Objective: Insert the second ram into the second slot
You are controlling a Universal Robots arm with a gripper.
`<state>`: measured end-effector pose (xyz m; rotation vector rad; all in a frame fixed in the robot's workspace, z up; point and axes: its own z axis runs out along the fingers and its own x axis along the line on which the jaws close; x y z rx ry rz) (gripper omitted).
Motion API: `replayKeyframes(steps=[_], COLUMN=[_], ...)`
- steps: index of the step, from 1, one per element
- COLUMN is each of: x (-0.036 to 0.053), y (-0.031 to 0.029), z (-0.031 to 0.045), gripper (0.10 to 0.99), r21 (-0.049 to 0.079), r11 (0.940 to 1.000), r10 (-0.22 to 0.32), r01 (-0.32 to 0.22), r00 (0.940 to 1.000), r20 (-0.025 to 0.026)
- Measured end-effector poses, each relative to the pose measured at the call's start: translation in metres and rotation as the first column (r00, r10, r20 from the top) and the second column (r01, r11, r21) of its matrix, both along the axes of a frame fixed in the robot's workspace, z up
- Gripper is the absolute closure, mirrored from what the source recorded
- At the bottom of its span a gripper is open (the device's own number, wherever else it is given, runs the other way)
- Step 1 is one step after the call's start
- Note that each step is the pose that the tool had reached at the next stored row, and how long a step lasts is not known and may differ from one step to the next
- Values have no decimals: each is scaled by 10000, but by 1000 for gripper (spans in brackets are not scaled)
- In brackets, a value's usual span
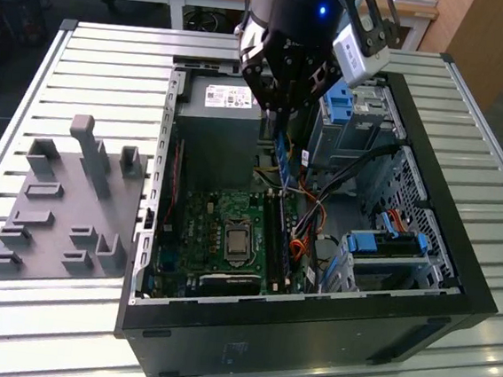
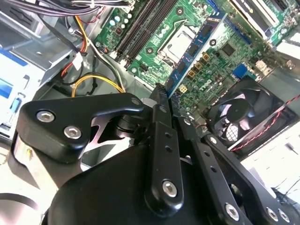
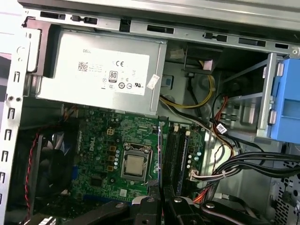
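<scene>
Second ram (image 1: pixel 280 156), exterior view: one dark-blue stick hangs lengthwise below the gripper (image 1: pixel 277 124), which is clamped on its upper end. It sits above the motherboard (image 1: pixel 207 229) inside the open computer case (image 1: pixel 427 214) and is not seated in the memory slots (image 1: pixel 280 236). Also shown are one power supply (image 1: pixel 218 118), one processor socket (image 1: pixel 236 240) and two bright blue drive-bay clips (image 1: pixel 340 99). One grey fixture plate (image 1: pixel 63 206) lies on the slatted table (image 1: pixel 104 58), beside the case towards the exterior view's left.

Second wrist view: the black fingers (image 2: pixel 161 126) are closed on one end of the second ram (image 2: pixel 192 51). The stick reaches out over the board between the processor socket (image 2: pixel 180 42) and one fan (image 2: pixel 239 112). The memory slots (image 2: pixel 140 28) lie parallel; their number cannot be told.

First wrist view: the second ram (image 3: pixel 161 150) is seen edge-on as a thin line running from the gripper (image 3: pixel 161 204), between the processor socket (image 3: pixel 135 164) and the memory slots (image 3: pixel 176 150).
</scene>
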<state>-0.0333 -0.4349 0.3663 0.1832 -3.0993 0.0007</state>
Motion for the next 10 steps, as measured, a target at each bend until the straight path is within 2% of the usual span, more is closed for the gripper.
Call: replayKeyframes(steps=[10], x=[0], y=[0], z=[-17], gripper=[949], r21=[-1], r11=[9967], r10=[-812], r01=[812], r00=[9967], r20=[0])
